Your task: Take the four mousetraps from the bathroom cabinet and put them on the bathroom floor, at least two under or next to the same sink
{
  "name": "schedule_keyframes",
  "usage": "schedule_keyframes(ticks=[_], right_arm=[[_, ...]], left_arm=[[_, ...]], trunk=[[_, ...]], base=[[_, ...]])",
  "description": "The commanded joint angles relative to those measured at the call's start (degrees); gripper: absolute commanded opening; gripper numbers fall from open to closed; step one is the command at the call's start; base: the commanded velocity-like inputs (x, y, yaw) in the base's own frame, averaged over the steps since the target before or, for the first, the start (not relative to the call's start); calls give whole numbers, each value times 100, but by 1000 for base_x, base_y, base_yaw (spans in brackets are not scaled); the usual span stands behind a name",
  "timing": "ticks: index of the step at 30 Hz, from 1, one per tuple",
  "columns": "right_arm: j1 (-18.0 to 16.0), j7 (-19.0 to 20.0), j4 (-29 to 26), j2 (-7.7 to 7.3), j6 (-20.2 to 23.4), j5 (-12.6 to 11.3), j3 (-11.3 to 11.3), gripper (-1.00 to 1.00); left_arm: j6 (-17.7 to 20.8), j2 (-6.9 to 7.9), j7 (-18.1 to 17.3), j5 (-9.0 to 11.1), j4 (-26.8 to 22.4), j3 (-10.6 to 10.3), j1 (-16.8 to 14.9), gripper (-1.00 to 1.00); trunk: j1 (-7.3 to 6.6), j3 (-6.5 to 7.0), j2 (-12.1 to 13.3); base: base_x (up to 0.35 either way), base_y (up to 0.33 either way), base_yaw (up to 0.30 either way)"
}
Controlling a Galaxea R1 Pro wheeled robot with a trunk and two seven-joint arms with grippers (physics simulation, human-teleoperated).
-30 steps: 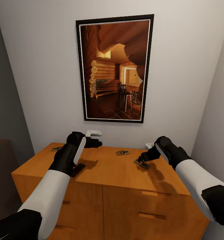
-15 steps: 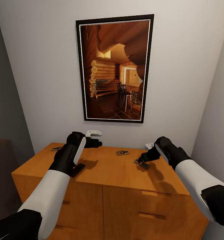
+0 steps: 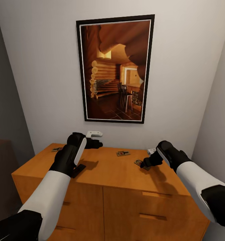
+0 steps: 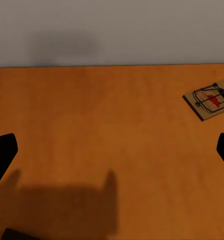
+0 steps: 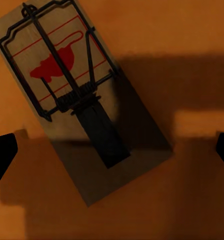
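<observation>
Lowered since a second ago, the right gripper now sits over a mousetrap at right centre of the cabinet top — fingers spread, nothing grasped. Another mousetrap lies mid-frame, a third at the far left edge. Left gripper hovers released — empty.

Pale grey wall ahead, side wall closing in at right. Black-framed picture of log-cabin interior hangs centre. Dark furniture at lower left, in shadow.
</observation>
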Motion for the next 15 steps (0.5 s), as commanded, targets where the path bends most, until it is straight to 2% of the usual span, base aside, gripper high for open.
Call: schedule_keyframes(ticks=[1,15], right_arm=[[-2,0,71,-9,27,-41,50,100],[-2,2,104,-11,27,-36,55,100]], left_arm=[[25,0,6,21,-5,0,-5,100],[24,-2,6,21,-4,0,-5,100]], trunk=[[0,-9,-3],[0,-9,-3]], base=[[0,0,0],[0,0,0]])
